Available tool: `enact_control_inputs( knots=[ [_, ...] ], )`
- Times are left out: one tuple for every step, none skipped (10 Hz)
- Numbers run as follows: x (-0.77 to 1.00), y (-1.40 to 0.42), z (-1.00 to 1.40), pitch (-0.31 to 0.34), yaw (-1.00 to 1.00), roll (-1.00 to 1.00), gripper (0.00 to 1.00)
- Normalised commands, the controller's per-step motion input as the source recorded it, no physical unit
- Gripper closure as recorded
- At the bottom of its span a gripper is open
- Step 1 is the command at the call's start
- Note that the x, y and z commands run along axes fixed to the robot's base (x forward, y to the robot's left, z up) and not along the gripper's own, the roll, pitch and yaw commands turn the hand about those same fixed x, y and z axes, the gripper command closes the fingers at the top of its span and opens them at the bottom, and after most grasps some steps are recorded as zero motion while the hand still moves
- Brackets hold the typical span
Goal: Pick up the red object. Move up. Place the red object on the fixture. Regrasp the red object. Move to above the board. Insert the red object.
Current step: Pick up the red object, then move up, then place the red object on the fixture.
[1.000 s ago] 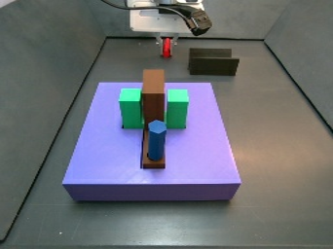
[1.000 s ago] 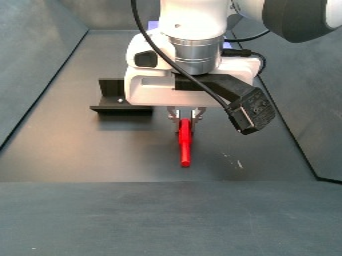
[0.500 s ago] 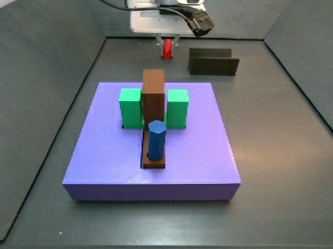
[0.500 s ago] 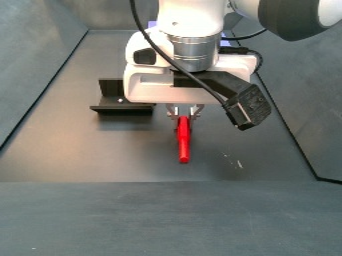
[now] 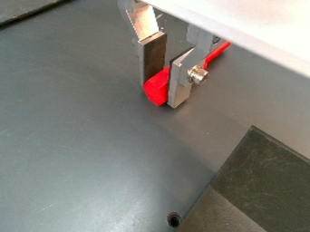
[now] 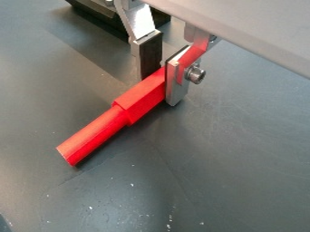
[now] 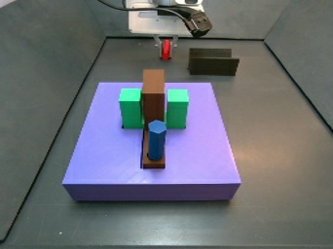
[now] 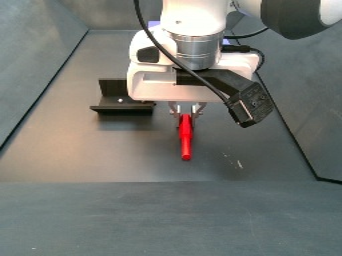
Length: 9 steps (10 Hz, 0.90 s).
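Grey floor, tool [image 8: 187,111] no higher, red object [image 8: 186,137] clamped.

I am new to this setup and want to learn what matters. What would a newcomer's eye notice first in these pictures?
First, the bright red peg held roughly flat in the gripper, whose fingers are closed on its square end, above the grey floor near the back wall. Next, the big purple board in the front, carrying green blocks, a tall brown bar and a blue peg. The small dark fixture stands on the floor beside the gripper.
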Motion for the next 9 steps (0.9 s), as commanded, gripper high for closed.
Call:
enact_control_inputs(
  knots=[
    [0.0,0.0,0.0,0.0,0.0,0.0,1.0],
    [0.0,0.0,0.0,0.0,0.0,0.0,1.0],
    [0.0,0.0,0.83,0.0,0.0,0.0,1.0],
    [0.0,-0.04,0.82,0.006,-0.03,-0.01,1.0],
    [-0.05,-0.03,0.63,0.034,-0.02,0.02,1.0],
    [-0.01,-0.03,0.26,0.027,-0.01,0.07,1.0],
    [0.02,0.0,0.0,0.0,0.0,-0.03,1.0],
    [0.0,0.0,-0.01,0.0,-0.1,-0.13,1.0],
    [0.16,0.09,0.27,0.077,0.0,-0.74,1.0]
  ],
)
